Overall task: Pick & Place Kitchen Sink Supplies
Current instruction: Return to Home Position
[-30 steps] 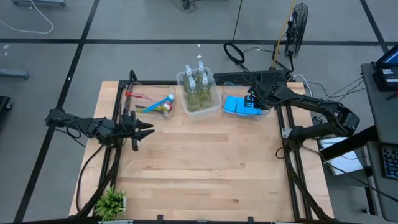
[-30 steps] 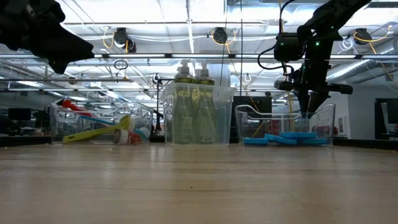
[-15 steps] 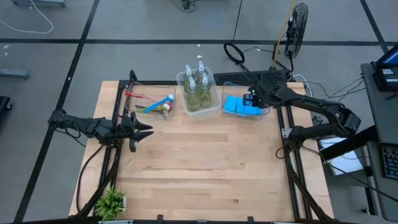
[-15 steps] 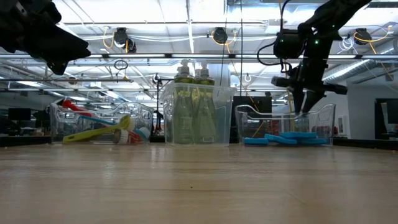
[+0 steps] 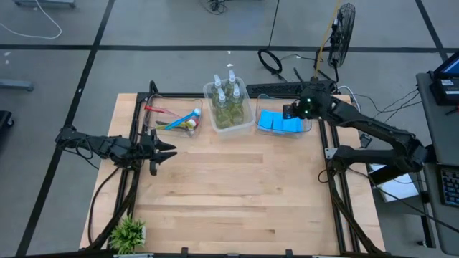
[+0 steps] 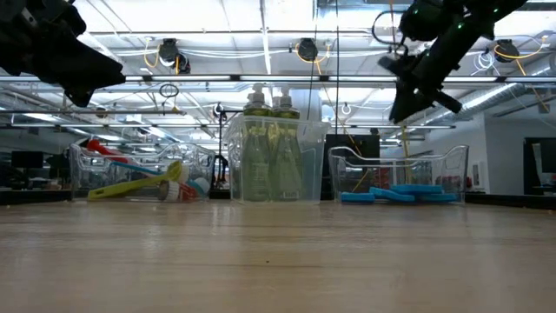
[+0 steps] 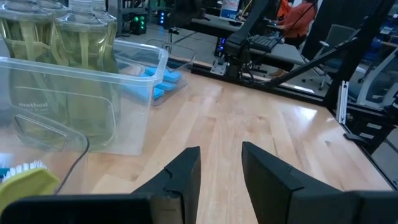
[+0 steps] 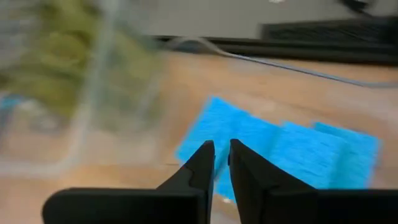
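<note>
On the worktop (image 5: 229, 193), soap bottles (image 5: 228, 100) are standing binned at 12 o'clock, sponges (image 5: 276, 123) are lying at 1 o'clock and brushes (image 5: 176, 122) at 11 o'clock, apparently sorted by kind. The right end effector (image 8: 221, 148), nearly clenched and empty, is hanging above the sponges, and the left end effector (image 7: 221, 152), released, is waiting at 9 o'clock.

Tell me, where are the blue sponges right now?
In the high view, the blue sponges lie inside the right clear bin at the table's far edge, right beside the middle bin holding the soap bottles.
</note>
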`<state>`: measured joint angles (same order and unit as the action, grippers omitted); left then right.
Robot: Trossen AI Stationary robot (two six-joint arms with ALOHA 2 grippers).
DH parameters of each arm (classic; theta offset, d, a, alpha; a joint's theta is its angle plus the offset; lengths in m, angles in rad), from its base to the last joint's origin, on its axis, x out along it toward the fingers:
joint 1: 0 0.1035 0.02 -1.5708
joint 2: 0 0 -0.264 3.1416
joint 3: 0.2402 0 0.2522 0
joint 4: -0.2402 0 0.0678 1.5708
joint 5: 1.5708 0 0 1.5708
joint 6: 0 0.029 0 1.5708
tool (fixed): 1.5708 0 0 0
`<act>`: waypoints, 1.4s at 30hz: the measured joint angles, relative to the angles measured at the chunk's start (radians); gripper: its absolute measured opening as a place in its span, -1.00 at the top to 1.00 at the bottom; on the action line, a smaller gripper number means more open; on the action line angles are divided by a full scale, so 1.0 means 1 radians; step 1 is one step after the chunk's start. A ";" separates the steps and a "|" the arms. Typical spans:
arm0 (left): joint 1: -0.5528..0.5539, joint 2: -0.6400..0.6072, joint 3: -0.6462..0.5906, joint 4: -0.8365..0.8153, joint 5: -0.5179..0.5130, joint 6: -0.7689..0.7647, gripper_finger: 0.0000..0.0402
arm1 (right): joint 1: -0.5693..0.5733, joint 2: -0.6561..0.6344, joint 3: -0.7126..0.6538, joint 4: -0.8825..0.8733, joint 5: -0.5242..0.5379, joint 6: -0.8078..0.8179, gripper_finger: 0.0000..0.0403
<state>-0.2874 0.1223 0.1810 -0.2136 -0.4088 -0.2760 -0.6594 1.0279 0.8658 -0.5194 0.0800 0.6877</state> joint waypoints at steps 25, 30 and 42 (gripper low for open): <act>0.000 0.000 0.000 0.001 -0.001 -0.049 0.40 | 0.229 -0.357 0.000 -0.038 -0.295 -0.358 0.98; 0.000 0.000 0.000 0.047 0.032 0.030 0.40 | 0.242 -0.402 0.000 -0.166 -0.295 -0.333 0.98; -0.001 0.000 0.000 0.115 0.180 0.117 0.40 | 0.287 -0.518 0.000 -0.183 -0.320 -0.420 0.98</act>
<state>-0.2882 0.1223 0.1814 -0.0990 -0.2291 -0.1593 -0.3727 0.5099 0.8658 -0.7029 -0.2400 0.2679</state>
